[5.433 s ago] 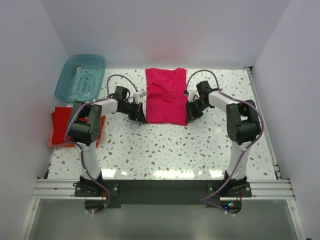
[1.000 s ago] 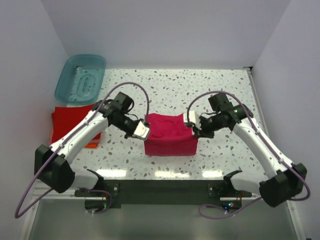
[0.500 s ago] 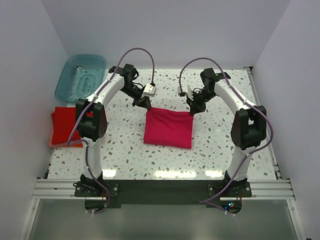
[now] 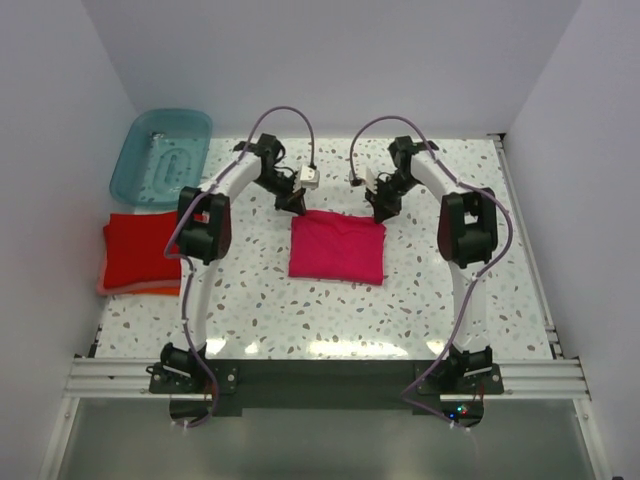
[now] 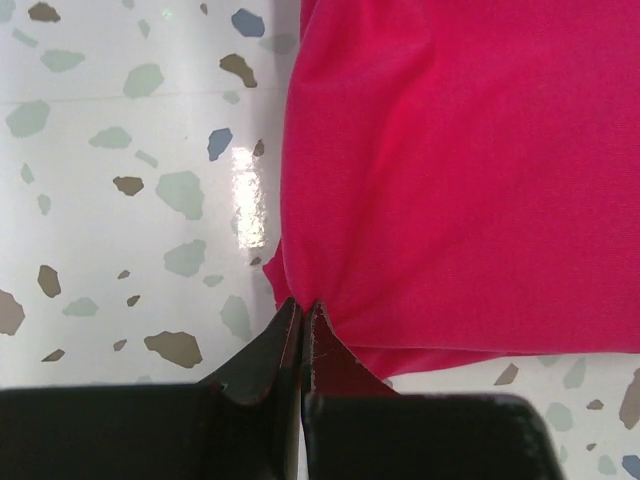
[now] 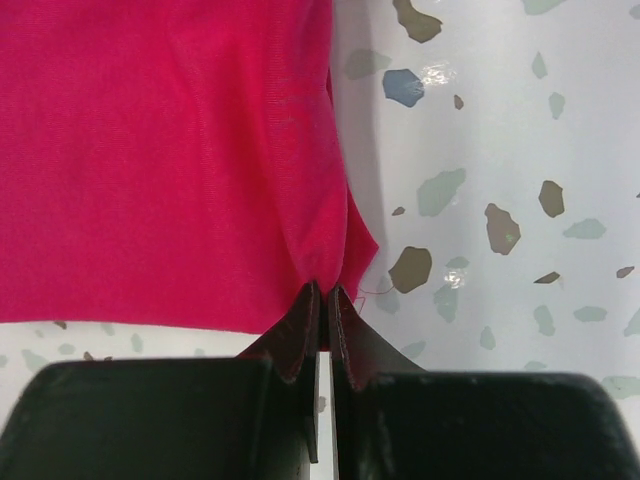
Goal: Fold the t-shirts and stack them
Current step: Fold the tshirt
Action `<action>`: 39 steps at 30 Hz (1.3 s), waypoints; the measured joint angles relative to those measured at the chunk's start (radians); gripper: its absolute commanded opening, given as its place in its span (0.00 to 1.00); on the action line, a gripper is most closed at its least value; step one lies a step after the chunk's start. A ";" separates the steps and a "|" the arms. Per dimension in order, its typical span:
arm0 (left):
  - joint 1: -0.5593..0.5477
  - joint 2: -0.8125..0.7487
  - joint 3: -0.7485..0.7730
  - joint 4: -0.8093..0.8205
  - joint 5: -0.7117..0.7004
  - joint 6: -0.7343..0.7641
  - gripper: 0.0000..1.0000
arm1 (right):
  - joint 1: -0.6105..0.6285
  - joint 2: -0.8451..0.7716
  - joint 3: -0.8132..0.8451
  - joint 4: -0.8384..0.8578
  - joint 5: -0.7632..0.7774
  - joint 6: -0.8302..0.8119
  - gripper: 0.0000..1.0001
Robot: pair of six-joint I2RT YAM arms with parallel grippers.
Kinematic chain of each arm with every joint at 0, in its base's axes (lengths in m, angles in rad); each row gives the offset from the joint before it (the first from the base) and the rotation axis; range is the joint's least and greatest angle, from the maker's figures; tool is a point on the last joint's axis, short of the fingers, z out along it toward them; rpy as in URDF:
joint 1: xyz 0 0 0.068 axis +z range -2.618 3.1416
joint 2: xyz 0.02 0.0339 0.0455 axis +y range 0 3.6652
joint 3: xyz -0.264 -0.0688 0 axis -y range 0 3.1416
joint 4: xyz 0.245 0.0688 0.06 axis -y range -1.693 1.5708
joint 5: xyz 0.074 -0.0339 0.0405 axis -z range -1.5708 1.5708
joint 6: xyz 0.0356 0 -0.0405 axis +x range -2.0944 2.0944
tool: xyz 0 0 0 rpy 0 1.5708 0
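- While both arms reach out over it, the speckled table (image 4: 430,300) fills most of the top view, with white walls on three sides.
- Left arm (image 4: 199,226) rises from the near edge, bends at the elbow, and its forearm angles in toward the far middle. Right arm (image 4: 466,226) mirrors it.
- Teal tub (image 4: 162,155), translucent, sits at the far left corner, apart from both arm tips.
- Magenta-pink t-shirt (image 4: 337,247) is folded to a rectangle and lies flat at the table centre between the two arms. Its far edge is at the grippers.
- Red t-shirt (image 4: 138,248), folded, lies at the left edge just on the near side of the tub, well apart from the magenta-pink t-shirt.
- Orange t-shirt (image 4: 150,291) lies under the red one. Only a thin strip shows along the near edge.
- Left gripper (image 4: 297,204) is at the far left corner of the magenta-pink t-shirt. In the wrist view its jaws are pressed together with cloth gathered into the tips, pinching that corner.
- Right gripper (image 4: 381,207) is at the far right corner. Its jaws are likewise closed tight, with cloth puckered at the tips, so that corner is pinched.
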 measured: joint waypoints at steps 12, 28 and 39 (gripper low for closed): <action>0.047 -0.030 -0.071 0.123 0.014 -0.116 0.03 | -0.003 0.010 0.013 0.058 0.004 0.106 0.00; 0.091 -0.081 -0.113 0.214 0.004 -0.176 0.11 | -0.002 0.086 0.207 0.157 0.035 0.262 0.05; 0.175 -0.103 -0.222 0.502 -0.034 -0.608 0.48 | -0.006 0.053 0.116 0.423 0.178 0.616 0.66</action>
